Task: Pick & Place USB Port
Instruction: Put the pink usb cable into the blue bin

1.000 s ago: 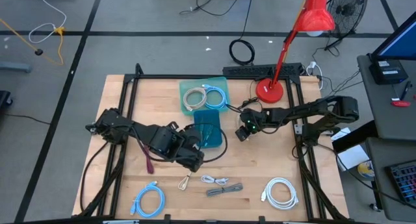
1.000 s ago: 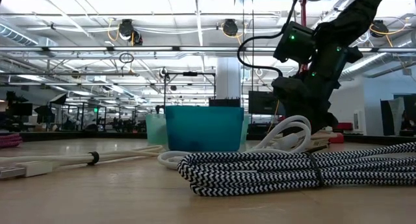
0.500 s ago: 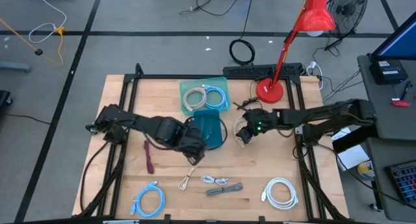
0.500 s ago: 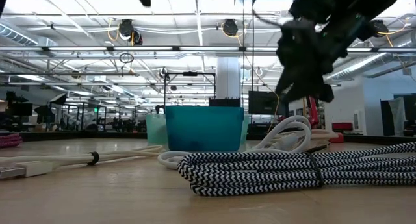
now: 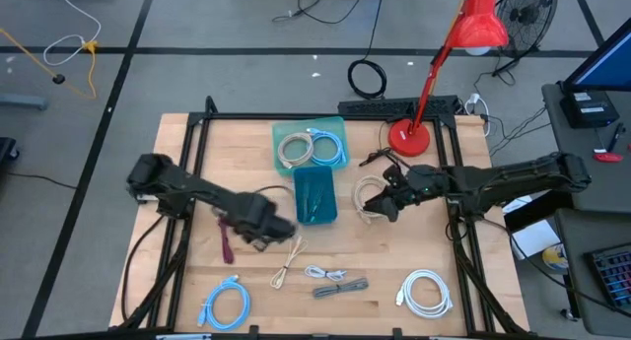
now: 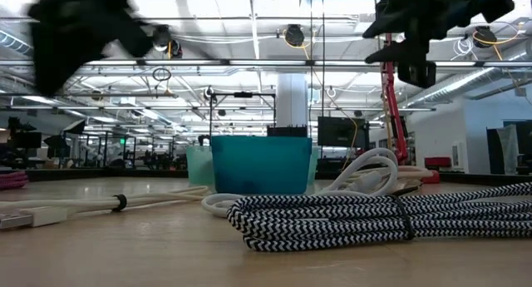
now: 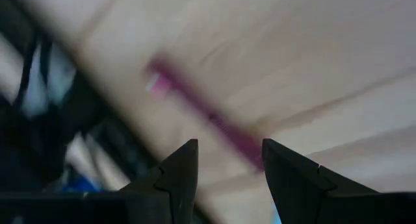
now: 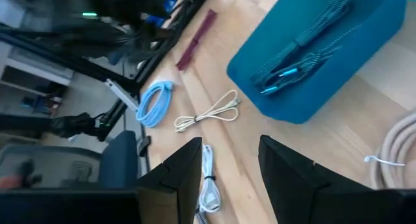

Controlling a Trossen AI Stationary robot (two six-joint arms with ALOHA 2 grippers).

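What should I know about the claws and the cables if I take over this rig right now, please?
Left claw: open and empty, above the maroon cable on the table's left.
Right claw: open and empty, beside the beige cable, right of the dark teal bin.
Done: a dark cable lies in that bin; two coils sit in the light bin behind it.
Left: the maroon, beige, blue, white and striped cables lie loose on the table.
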